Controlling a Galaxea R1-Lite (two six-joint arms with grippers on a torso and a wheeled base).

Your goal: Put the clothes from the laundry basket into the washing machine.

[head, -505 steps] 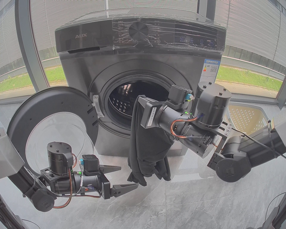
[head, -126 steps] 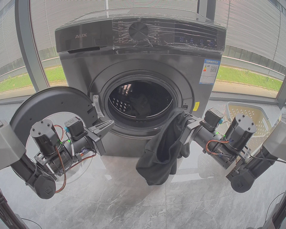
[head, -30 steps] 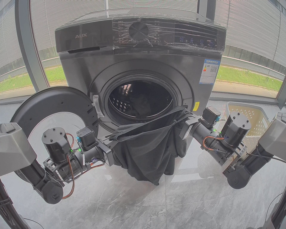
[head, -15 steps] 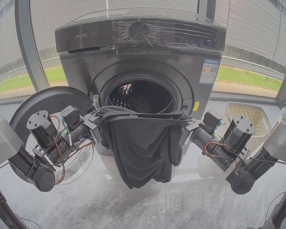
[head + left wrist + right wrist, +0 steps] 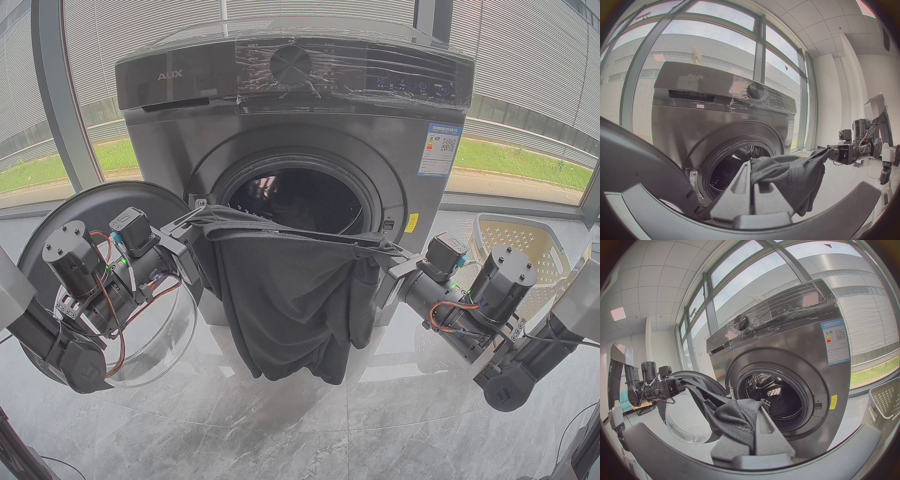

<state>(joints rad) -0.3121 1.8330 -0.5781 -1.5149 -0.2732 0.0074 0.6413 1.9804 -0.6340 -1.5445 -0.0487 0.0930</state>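
Left gripper [image 5: 185,224], at the left of the head view, is clamped shut on one end of a dark garment [image 5: 287,294]. It is held up in front of the round glass door [image 5: 94,206], which stands swung open on the left side of the washing machine [image 5: 294,125].

From that grip the garment's upper edge runs as a taut band, sloping slightly down toward the right. It crosses the lower part of the drum opening [image 5: 300,197]. The rest of the cloth hangs from the band like a curtain over the machine's front panel, reaching toward the floor [image 5: 300,431]; whether it touches cannot be told. A dark shape, possibly clothing, lies inside the drum.

The right gripper [image 5: 389,253] is closed on the other end of the band, just below and to the right of the opening's rim. Behind that arm, a pale perforated laundry basket [image 5: 525,240] stands on the floor beside the machine.

The step in hand appears to be feeding this spread garment into the drum. To do it well, both ends likely need lifting above the opening's lower lip. The grippers should then draw closer together, so the band is narrower than the opening. Next, the cloth should go deep inside before either gripper lets go. The main risk is the long hanging part: it could snag on the rim or stay draped outside. The left arm also works close to the door and its hinge.
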